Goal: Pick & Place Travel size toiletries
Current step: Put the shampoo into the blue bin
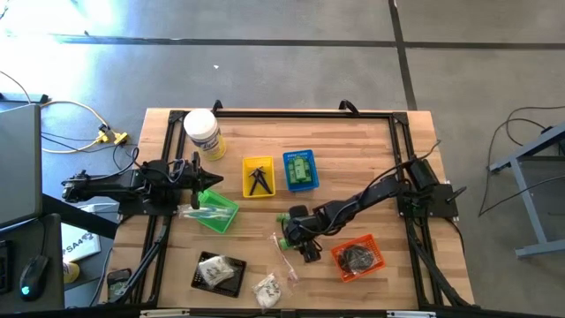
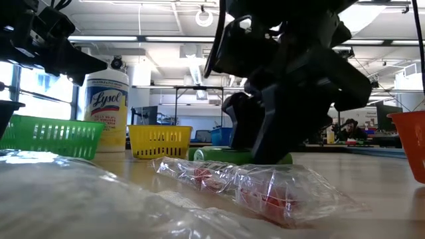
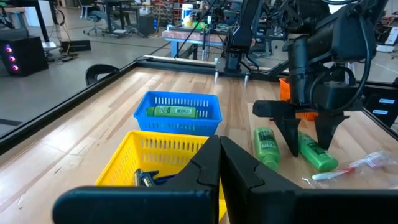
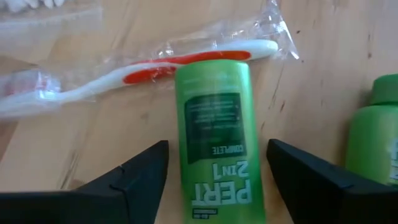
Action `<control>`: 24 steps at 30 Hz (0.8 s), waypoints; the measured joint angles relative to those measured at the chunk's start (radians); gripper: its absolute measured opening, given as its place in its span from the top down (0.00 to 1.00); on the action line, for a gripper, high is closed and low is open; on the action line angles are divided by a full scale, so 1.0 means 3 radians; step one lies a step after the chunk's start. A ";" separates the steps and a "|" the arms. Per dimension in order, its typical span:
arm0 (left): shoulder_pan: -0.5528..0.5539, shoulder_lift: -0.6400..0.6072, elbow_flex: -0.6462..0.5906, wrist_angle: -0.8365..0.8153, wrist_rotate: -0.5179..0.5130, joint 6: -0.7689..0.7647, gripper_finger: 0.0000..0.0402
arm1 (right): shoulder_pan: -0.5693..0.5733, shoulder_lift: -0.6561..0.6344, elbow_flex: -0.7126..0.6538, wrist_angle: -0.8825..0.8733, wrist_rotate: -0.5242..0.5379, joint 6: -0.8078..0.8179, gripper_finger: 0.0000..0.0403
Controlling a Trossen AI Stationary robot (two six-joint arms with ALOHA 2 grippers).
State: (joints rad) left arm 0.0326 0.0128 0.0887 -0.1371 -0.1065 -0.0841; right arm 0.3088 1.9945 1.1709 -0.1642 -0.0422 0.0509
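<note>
A green bottle (image 4: 216, 134) lies on the wooden table (image 4: 323, 74) between the two spread fingers of the right gripper (image 4: 217, 180), and neither finger touches it. Its label reads "PERT 2IN1" and "COMPLETE". Outside one finger lies a second green bottle (image 4: 373, 134); only the left wrist view shows both bottles whole, side by side. Just past the base of the first bottle lies a white and orange toothbrush in a clear packet (image 4: 143, 65), which touches the base in the right wrist view.

The left wrist view also shows a blue basket (image 3: 179, 114) with a green tube inside and a yellow basket (image 3: 158, 158) in front of the left gripper (image 3: 219, 168), whose fingers are pressed together and hold nothing.

Only the low view lets me read "Lysol" on the white jar (image 2: 106, 109).

The high view counts four baskets: green (image 1: 217, 212), yellow, blue and orange (image 1: 357, 256), plus one black tray (image 1: 218, 272).
</note>
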 joint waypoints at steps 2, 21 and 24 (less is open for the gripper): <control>-0.0001 0.0000 0.0000 0.0000 0.0001 0.0000 1.00 | 0.0000 0.0009 0.0003 0.0000 -0.0004 -0.0009 0.38; 0.0000 0.0000 0.0000 -0.0003 0.0011 -0.0001 1.00 | -0.0004 -0.0700 -0.0003 -0.0145 0.0186 -0.0104 0.67; 0.0000 -0.0001 0.0000 -0.0002 0.0011 -0.0001 1.00 | -0.0105 -0.1035 -0.0009 -0.0163 0.0360 -0.0078 0.66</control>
State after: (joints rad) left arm 0.0326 0.0124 0.0887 -0.1378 -0.1032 -0.0845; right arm 0.2772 1.6842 1.1683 -0.2131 0.0657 0.0276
